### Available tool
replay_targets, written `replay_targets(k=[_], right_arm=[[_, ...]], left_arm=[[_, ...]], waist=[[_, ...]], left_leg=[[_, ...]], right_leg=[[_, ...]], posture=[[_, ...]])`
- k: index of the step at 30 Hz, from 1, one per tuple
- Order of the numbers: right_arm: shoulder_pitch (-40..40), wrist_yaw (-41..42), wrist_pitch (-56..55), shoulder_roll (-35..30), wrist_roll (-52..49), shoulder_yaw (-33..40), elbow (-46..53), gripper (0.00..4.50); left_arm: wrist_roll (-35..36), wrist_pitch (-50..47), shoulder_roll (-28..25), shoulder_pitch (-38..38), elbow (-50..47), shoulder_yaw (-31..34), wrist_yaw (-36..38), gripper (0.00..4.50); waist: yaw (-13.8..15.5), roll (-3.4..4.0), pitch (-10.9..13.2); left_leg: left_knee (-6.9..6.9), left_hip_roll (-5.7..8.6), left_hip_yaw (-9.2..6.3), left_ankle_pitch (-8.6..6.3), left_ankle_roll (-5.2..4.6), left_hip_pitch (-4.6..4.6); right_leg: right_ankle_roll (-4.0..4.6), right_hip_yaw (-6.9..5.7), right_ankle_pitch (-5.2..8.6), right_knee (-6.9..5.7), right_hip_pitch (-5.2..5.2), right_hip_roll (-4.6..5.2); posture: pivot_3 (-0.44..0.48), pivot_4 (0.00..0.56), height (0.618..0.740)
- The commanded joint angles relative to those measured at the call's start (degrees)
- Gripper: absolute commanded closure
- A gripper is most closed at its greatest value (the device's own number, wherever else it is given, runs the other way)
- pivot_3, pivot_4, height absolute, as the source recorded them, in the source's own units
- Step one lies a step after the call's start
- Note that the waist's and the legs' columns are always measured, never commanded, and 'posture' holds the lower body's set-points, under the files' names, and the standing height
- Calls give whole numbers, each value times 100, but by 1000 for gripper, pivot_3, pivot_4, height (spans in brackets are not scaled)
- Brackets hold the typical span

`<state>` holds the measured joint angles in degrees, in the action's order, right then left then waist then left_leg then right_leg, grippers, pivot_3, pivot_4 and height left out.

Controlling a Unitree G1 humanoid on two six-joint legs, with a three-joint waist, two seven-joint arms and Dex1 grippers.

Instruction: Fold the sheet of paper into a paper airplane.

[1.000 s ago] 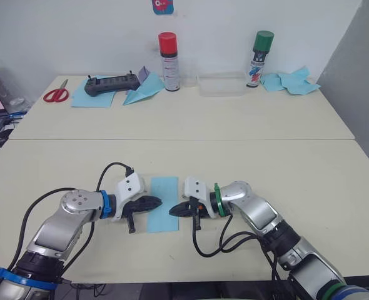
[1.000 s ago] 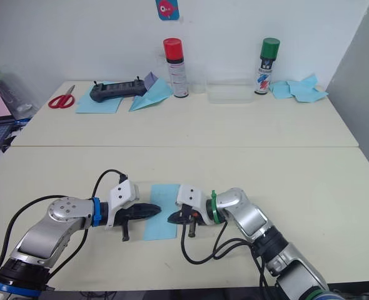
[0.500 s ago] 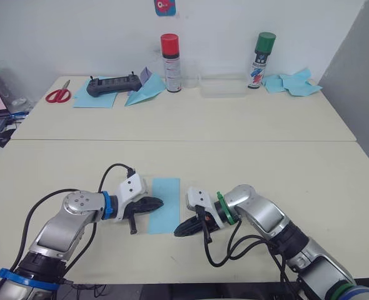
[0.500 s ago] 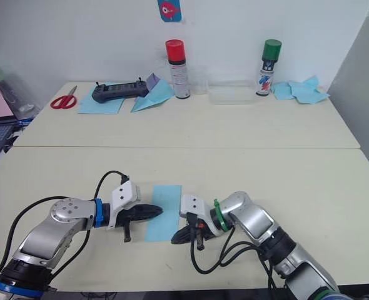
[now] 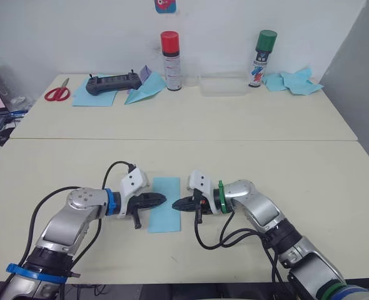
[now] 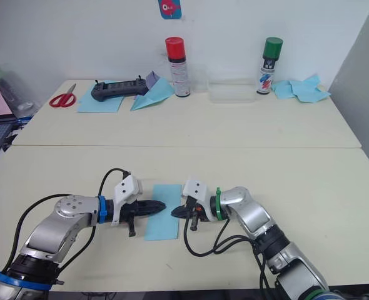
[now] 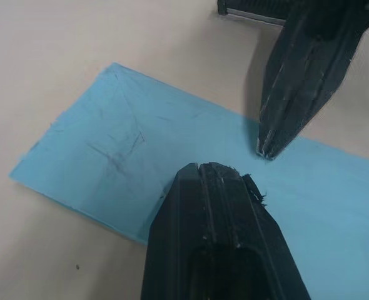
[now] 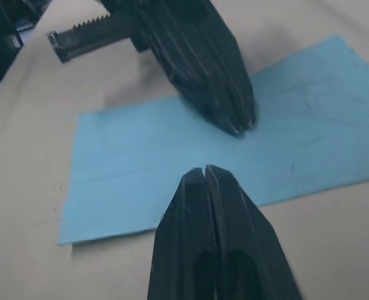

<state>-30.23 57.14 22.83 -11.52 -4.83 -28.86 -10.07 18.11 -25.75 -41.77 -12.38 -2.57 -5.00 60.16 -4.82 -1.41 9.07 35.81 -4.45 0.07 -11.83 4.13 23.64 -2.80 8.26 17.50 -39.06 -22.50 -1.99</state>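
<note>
You have one sheet of paper [image 5: 166, 211] lying flat on the near table [image 5: 309, 181], between two grippers: the left gripper [image 5: 161, 199] and right gripper [image 5: 176, 204] both pinched closed, tips over its edges, holding nothing.

Right tool [image 5: 176, 204]: half a second ago it sat off the near right corner of the sheet of paper [image 5: 166, 211], on the bare worktop [image 5: 284, 169]; it has since come back up to the sheet's right edge, tip at mid-length, fingers together. Left tool [image 5: 162, 199] has edged further onto the sheet from the left. The two tips now face each other closely.
</note>
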Motion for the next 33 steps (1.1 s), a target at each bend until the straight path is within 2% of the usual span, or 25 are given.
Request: replay_targets(k=[1,5,14,17,33], right_arm=[[82,-318,4,-71,355,-99,-348,4472],[43,-389,-64,-8,308,-26,-465,4472],[-14,-404,-139,71,301,-10,-585,4472],[-12,-397,-153,79,305,-13,-599,4472],[20,-432,-146,157,316,-50,-621,4472]], left_arm=[[318,-239,-333,-138,166,694,59,4500],[361,-163,-574,34,221,865,248,4500],[436,-376,-491,328,-313,794,218,4500],[303,-287,-540,482,-344,759,164,4500],[520,-438,-695,770,-593,968,179,4500]], waist=[[-14,-5,3],[-36,-4,6],[-39,-7,6],[-51,-7,6],[-54,-8,6]], left_leg=[[0,-3,-1,0,0,1],[-8,-10,0,0,0,1],[-3,-12,2,1,1,0],[-4,-12,3,1,1,-1],[-5,-15,7,1,1,0]], right_leg=[[1,0,-1,-2,-4,-4],[4,1,-1,-3,-13,-10],[36,3,6,-5,-40,-8],[37,4,5,-6,-42,-9],[42,6,3,-7,-53,-10]], posture=[[0,150,740],[0,150,740],[0,150,740],[0,150,740],[0,150,740]])
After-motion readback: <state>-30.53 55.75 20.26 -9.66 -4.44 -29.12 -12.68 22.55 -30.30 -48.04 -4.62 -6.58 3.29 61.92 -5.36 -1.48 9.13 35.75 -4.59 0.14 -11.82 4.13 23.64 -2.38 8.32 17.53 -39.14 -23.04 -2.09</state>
